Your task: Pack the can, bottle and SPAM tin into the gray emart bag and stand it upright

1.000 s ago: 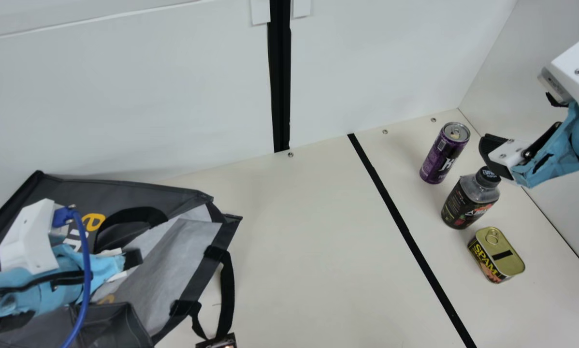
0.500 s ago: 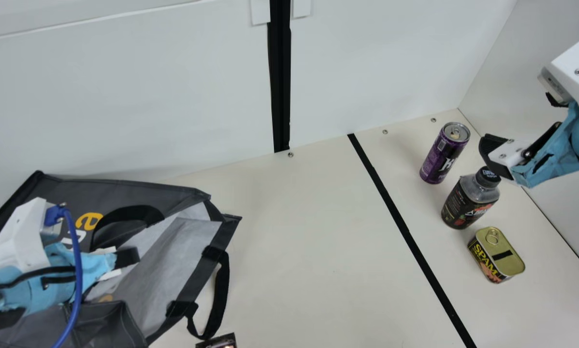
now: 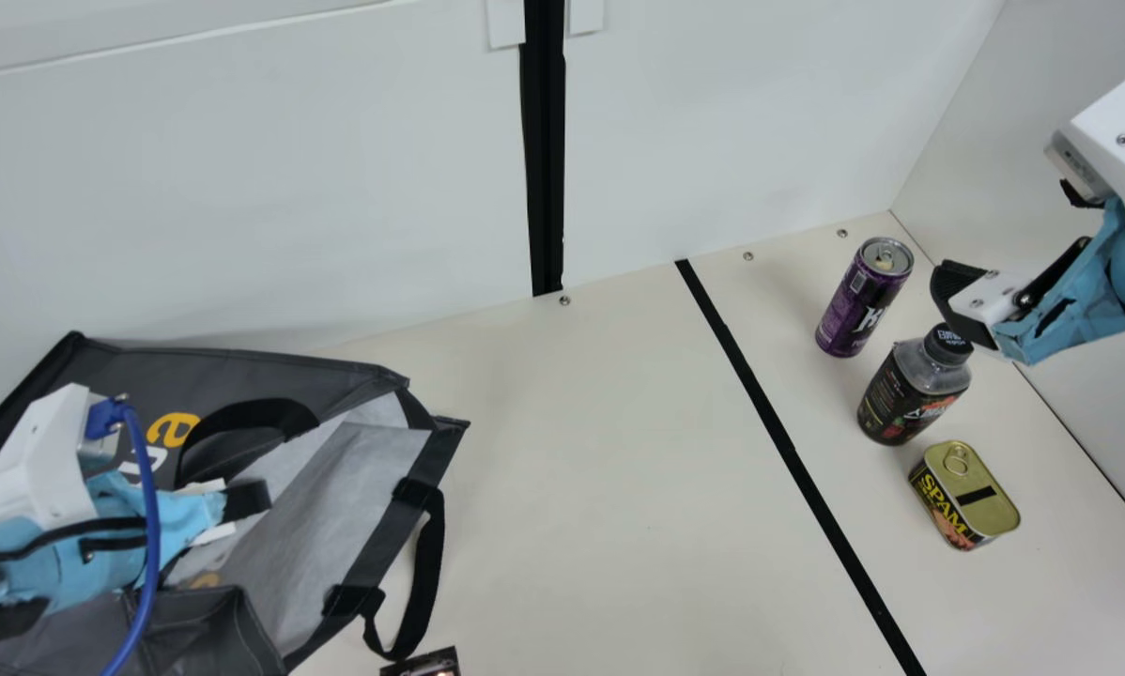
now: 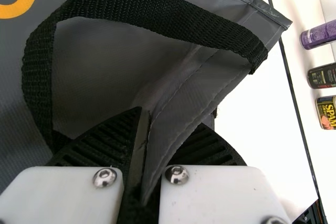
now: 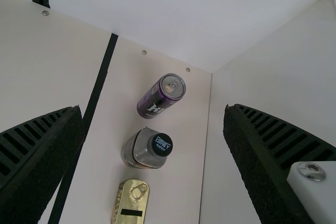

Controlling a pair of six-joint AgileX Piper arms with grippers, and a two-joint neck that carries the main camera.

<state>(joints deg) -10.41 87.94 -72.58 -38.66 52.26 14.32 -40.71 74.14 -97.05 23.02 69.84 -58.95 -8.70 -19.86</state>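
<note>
Gray fabric bag, lower left
Your black-fingered left gripper pinches its edge; your black-fingered right gripper gapes, right.

The cream table bears bag, can, bottle, SPAM tin, perhaps a dark box.

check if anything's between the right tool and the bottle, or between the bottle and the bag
Nothing visible stands between the right tool and the bottle below it. Toward the bag, just a flat black stripe crosses the table; a handle loop hanging at the bag's mouth might snag.
</note>
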